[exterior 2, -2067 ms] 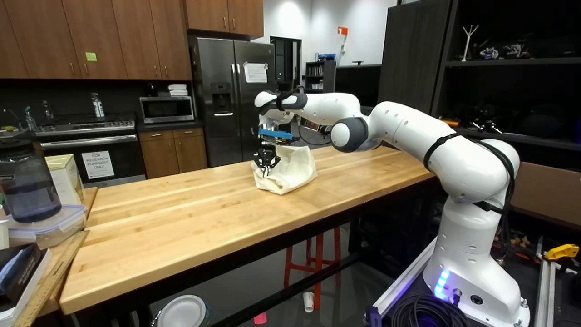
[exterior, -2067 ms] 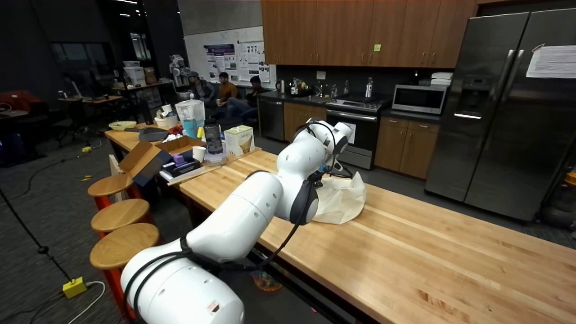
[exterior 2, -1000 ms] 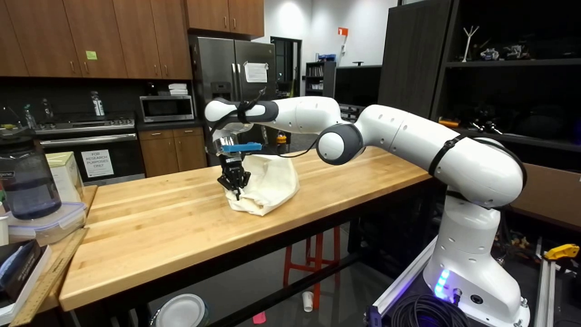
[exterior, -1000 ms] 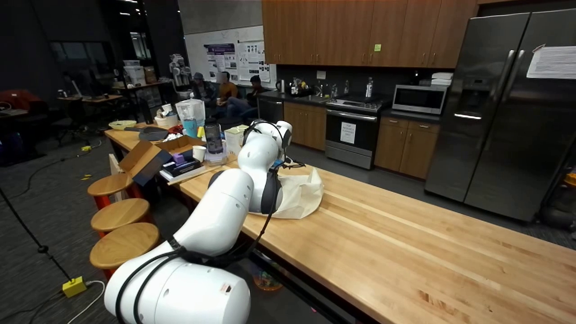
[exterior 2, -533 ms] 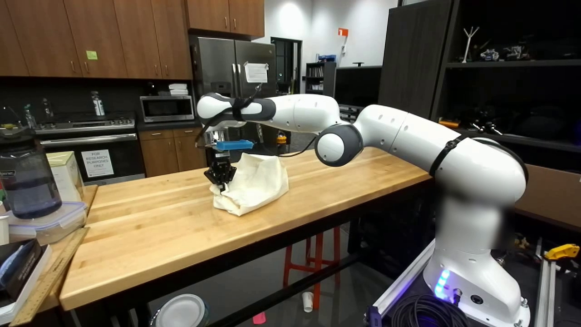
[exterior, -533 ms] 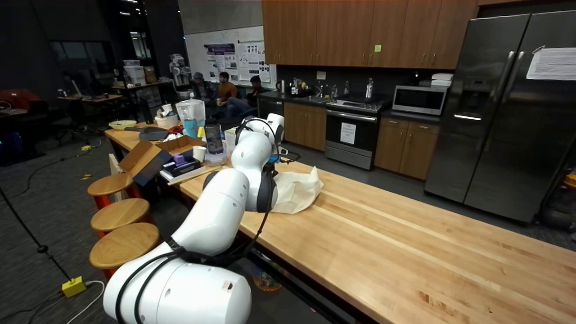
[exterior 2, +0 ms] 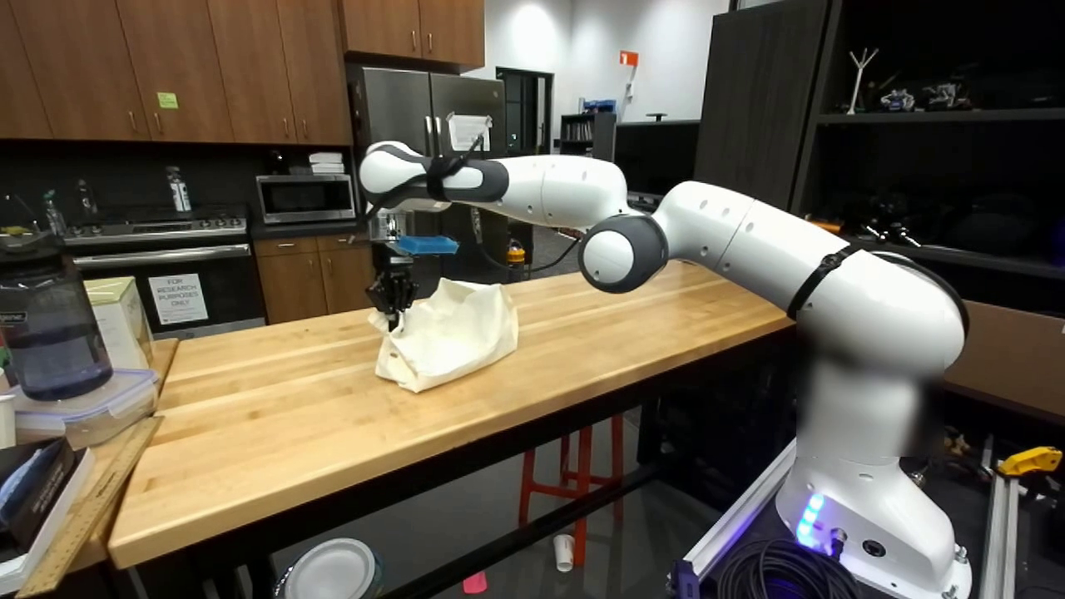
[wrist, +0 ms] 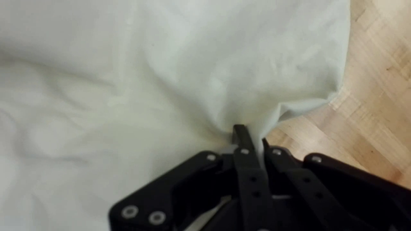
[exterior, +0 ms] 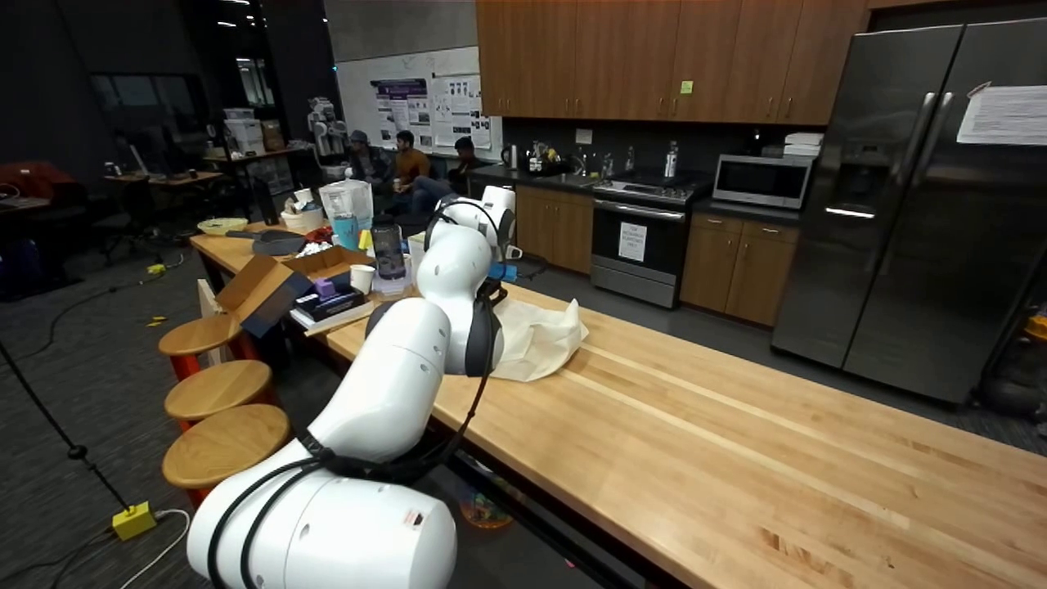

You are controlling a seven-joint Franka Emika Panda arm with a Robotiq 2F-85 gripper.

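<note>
A cream cloth (exterior 2: 453,337), crumpled and perhaps a bag, lies on the wooden table. It also shows in an exterior view (exterior: 540,339), partly behind the arm, and fills most of the wrist view (wrist: 128,96). My gripper (exterior 2: 393,320) points down at the cloth's left end in that exterior view. In the wrist view the black fingers (wrist: 253,138) are shut on a fold near the cloth's edge. The held edge is raised a little above the table while the rest of the cloth rests on it. The fingertips are hidden behind the arm in an exterior view.
The wooden table (exterior: 695,442) is long. At its far end stand a cardboard box (exterior: 266,294), a dark pitcher (exterior: 388,254), a paper cup (exterior: 361,279) and other clutter. A ruler (exterior 2: 91,507) and a lidded container (exterior 2: 100,408) lie near that end.
The gripper and cloth have moved left in both exterior views, toward the cluttered end. In the last half second the gripper has risen slightly, lifting the cloth's held edge.
</note>
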